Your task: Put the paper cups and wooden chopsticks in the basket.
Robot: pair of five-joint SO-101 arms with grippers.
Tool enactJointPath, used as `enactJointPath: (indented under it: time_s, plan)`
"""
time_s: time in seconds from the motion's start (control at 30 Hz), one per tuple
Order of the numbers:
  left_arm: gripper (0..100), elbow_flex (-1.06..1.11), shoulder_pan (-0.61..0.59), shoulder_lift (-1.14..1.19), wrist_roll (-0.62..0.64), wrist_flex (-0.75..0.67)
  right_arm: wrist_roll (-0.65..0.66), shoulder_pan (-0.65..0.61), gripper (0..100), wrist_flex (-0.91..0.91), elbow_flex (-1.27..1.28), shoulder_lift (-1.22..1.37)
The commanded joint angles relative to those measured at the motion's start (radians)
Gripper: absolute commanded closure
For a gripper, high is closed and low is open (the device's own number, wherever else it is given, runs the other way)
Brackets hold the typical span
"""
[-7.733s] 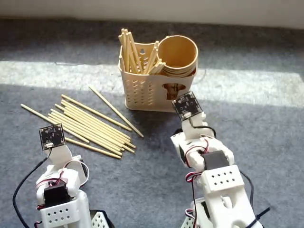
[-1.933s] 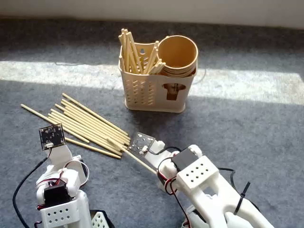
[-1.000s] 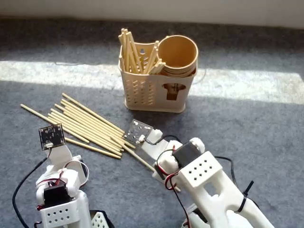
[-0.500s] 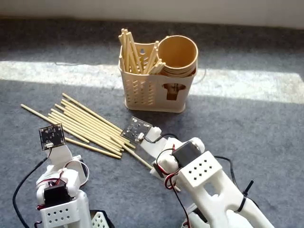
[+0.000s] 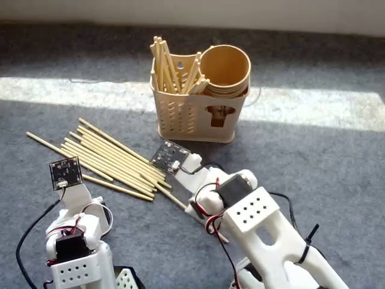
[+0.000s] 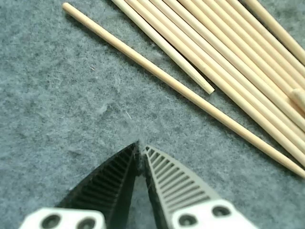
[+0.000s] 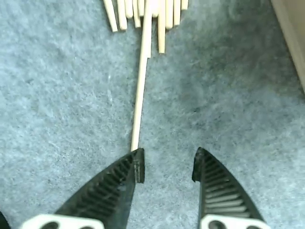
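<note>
My right gripper hangs low over the grey carpet, jaws apart. One loose chopstick runs on under one fingertip, not between them. The chopstick pile lies just beyond it. The basket is close by, with the paper cups stacked inside. My left gripper is pressed together on nothing, beside the pile.
</note>
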Motion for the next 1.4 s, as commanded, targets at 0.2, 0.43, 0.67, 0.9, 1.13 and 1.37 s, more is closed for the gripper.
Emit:
enactJointPath:
  time_s: [0.2, 0.43, 0.67, 0.9, 1.13, 1.37]
  plan:
    - [99, 0.019, -0.008, -0.005, -0.005, 0.005, -0.021, 0.004, 82.5, -0.019, -0.131, 0.259]
    - [99, 0.019, -0.008, -0.005, -0.005, 0.005, -0.023, 0.004, 82.5, -0.071, -0.139, 0.315]
    - [99, 0.019, -0.008, -0.005, -0.005, 0.005, -0.023, 0.004, 82.5, -0.117, -0.136, 0.317]
    - [99, 0.019, -0.008, -0.005, -0.005, 0.005, -0.023, 0.002, 82.5, -0.120, -0.096, 0.318]
    - [99, 0.019, -0.008, -0.005, -0.005, 0.005, -0.025, -0.038, 82.5, -0.182, -0.022, 0.318]
    - [99, 0.019, -0.008, -0.005, -0.005, 0.005, -0.091, -0.035, 82.5, -0.236, 0.008, 0.320]
